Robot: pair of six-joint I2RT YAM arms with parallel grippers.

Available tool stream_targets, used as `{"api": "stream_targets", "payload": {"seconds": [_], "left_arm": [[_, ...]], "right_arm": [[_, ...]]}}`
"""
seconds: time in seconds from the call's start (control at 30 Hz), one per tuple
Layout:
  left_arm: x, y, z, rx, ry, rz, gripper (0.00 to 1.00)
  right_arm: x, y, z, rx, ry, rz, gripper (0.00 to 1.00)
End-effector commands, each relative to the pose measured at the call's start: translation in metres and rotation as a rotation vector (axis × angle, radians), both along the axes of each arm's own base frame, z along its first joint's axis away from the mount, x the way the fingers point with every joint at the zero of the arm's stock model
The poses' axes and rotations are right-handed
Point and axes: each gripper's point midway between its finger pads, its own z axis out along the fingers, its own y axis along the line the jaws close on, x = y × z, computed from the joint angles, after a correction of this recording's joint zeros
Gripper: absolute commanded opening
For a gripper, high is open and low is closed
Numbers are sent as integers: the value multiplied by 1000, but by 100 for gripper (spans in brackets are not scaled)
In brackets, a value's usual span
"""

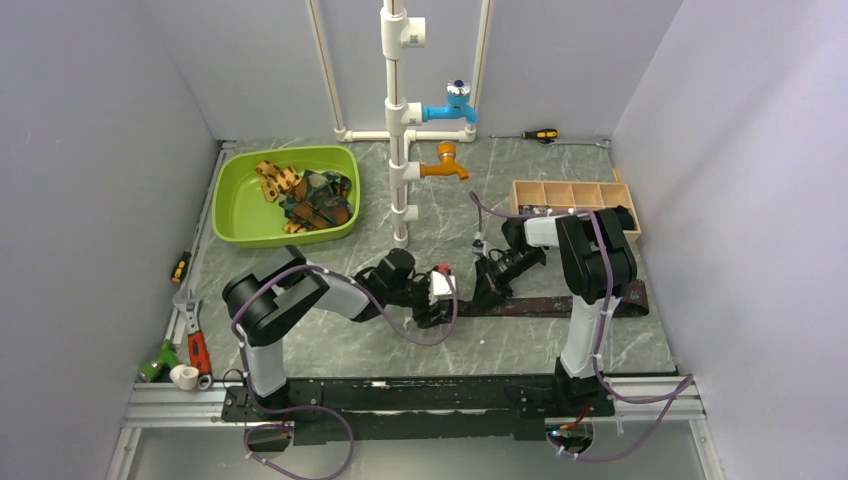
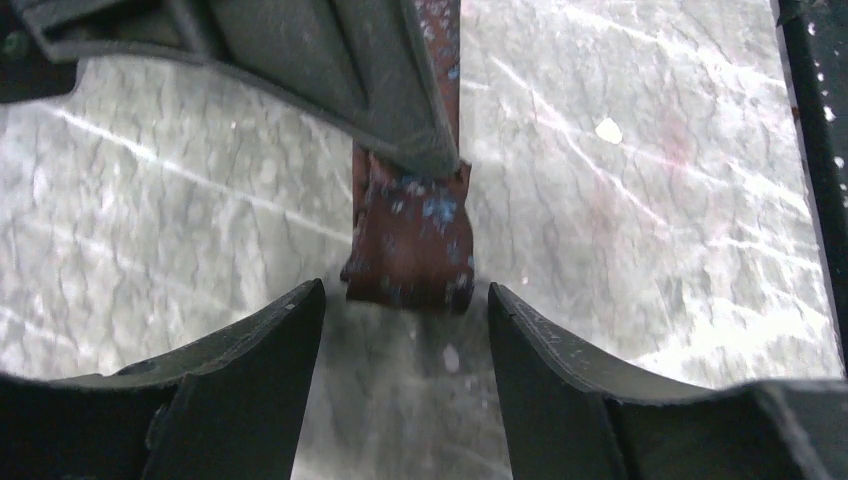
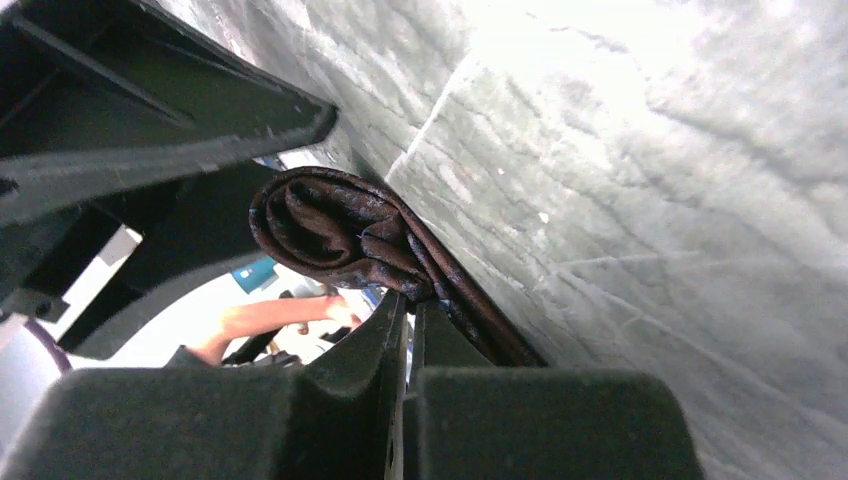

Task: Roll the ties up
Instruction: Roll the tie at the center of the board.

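Left end effector (image 2: 405,300) gapes facing rolled tie (image 2: 410,245) pinched by right end effector (image 3: 410,305).

A robotics test cell: a left arm (image 1: 290,300) and a right arm (image 1: 590,270) stand bolted to a metal rail (image 1: 400,395) at the near edge of a marble-patterned table (image 1: 330,345), boxed in by plain grey walls (image 1: 100,150). A white pipe stand (image 1: 397,120) with taps (image 1: 450,105) rises mid-table; hand tools (image 1: 197,345) line its left edge.

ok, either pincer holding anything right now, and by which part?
Right pincer is shut on the dark brown tie, pinching it just behind its rolled-up end. Left pincer is open astride that end, gripping nothing.
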Motion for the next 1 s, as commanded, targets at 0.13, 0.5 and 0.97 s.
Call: {"api": "stream_targets", "payload": {"seconds": [0.13,0.5,0.97], "left_arm": [[-21,31,-28,3,102,-6,68],[-4,-10,-41,-67,68,4,66],[-23,36,-66,227,172,71,25]], "right_arm": [[8,-21,-34,-153,13,30,0],[7,-16,-38,-113,52,47,0],[28,-2,24,21,-135,27,38]]}}
